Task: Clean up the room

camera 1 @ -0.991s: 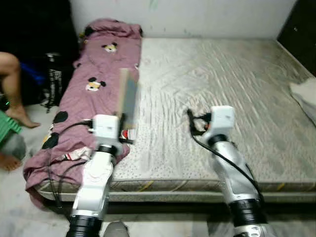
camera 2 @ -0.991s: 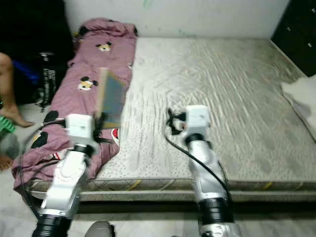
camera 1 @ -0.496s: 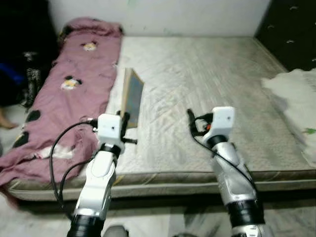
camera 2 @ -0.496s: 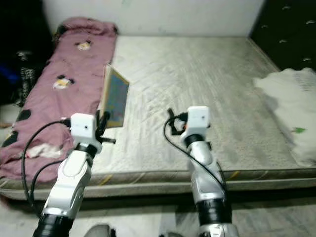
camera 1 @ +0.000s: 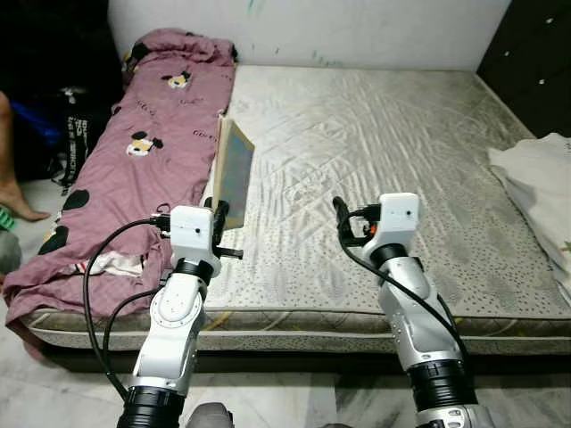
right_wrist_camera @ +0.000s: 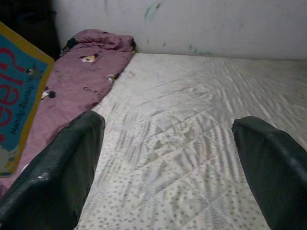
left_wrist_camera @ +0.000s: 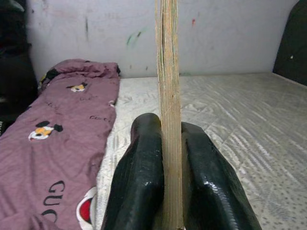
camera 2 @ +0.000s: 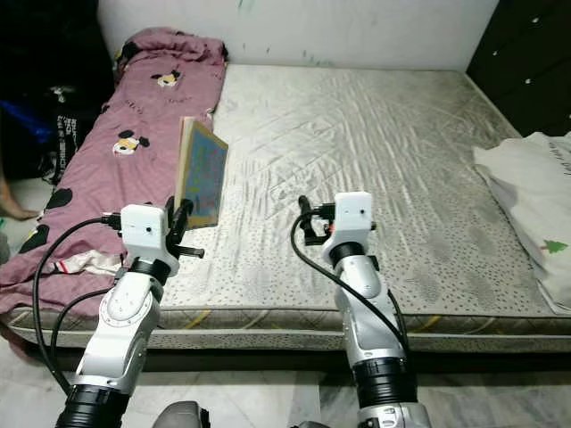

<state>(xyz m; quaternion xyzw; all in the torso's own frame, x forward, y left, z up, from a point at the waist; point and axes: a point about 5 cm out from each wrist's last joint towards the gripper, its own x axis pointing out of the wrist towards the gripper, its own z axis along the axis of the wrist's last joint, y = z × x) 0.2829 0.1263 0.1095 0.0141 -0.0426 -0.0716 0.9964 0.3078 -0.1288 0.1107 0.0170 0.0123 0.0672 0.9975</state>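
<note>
We are holding a thin book upright over the near edge of the bed.

Our left gripper (camera 1: 219,217) is pinching the book (camera 1: 234,176) at its lower edge, the two black fingers (left_wrist_camera: 139,187) pressed flat against either cover, so it is standing edge-on above the near left part of the mattress (camera 1: 375,143), just beside the pink blanket (camera 1: 143,160). We are judging it light and stiff enough to stay upright, though a low grip on smooth covers could let it tip or slide, so a hold nearer the spine or the middle would steady it. Our right gripper (camera 1: 342,218) is hovering to the right with its fingers spread wide and nothing between them. Farther out, a white cloth (camera 1: 535,183) is lying at the right edge, and a person's foot (camera 1: 16,207) is resting on the floor at far left.
</note>
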